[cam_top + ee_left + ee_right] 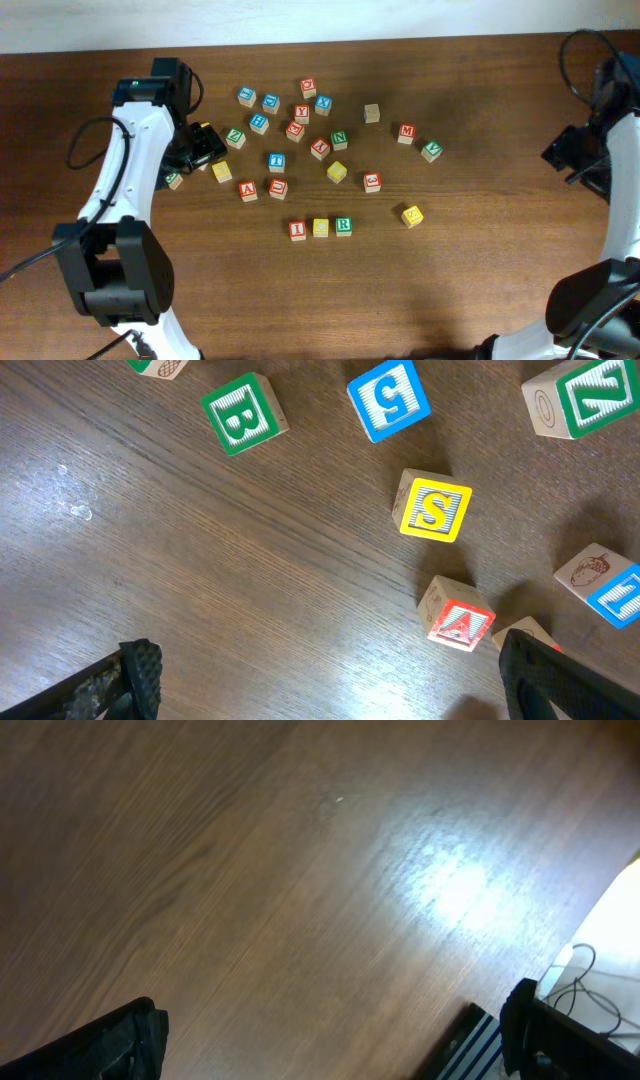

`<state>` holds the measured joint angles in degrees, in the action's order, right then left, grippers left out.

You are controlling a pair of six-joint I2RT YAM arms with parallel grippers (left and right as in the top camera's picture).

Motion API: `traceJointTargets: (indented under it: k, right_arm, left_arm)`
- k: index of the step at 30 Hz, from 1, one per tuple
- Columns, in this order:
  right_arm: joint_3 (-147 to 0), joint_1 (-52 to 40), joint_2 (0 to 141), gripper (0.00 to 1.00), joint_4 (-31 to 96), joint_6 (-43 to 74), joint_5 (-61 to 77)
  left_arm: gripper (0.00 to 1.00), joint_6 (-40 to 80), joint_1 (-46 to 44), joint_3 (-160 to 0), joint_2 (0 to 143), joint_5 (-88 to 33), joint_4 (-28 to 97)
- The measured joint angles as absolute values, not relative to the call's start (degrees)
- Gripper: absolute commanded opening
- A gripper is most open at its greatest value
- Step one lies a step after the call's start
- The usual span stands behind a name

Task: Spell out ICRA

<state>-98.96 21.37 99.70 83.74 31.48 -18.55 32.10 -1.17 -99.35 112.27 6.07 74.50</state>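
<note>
Lying in a row near the middle of the surface [480, 290] are a red I block [297, 230], a yellow block [320, 228] whose letter is too small to read, and a green R block [343, 225], each just beside the next. The red A block [248, 190] sits apart, up and left of the row, among scattered blocks. The left pincer [205, 145] hangs at the left edge of that scatter, near a yellow S block [222, 171]. The right arm [620, 230] stands at the right edge, well apart from every block.

In the left wrist view the fingers [130, 680] stand wide apart with nothing between them but bare wood. The A block lies tilted just beside the right finger's tip, with the S block above it. A green B block [243, 413], a blue 5 block [390, 398] and a green Z block [585, 398] lie along the top.

In the right wrist view the right pincer [335, 1020] is spread wide and empty over bare, glare-lit wood. Cables [590, 970] show at the lower right.
</note>
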Motion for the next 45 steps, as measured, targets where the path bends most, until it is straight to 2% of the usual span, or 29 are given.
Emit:
traceJointTargets:
  k: [7,11,16,21,25,36,45]
  right_arm:
    - [-99.0,23.5,99.7,0.98,83.7,31.5,-18.4]
    - [-99.0,23.5,99.7,0.98,83.6,31.5,-18.4]
    - [-99.0,23.5,99.7,0.98,83.6,31.5,-18.3]
    - [-99.0,23.5,99.7,0.98,83.6,31.5,-18.4]
    - [-99.0,23.5,99.7,0.98,83.6,31.5,-18.3]
    - [-99.0,23.5,99.7,0.98,83.6,31.5,-18.4]
    - [-99.0,23.5,99.7,0.98,83.6,31.5,-18.4]
  left_arm:
    - [0.99,32.1,-1.2,-99.4,112.3,5.8,74.5]
    - [0.99,31.8,-1.2,-99.5,112.3,-2.3,81.8]
    - [0.99,26.0,-2.9,-99.5,112.3,-13.4,83.2]
    - [0.99,23.5,-8.7,-99.5,112.3,-11.4,80.2]
    - [1.0,23.4,-11.9,-99.5,112.3,-3.7,76.9]
    - [1.0,22.0,-11.0,-96.8,117.2,0.9,74.4]
    - [0.98,21.8,-11.0,-90.1,117.7,1.1,63.8]
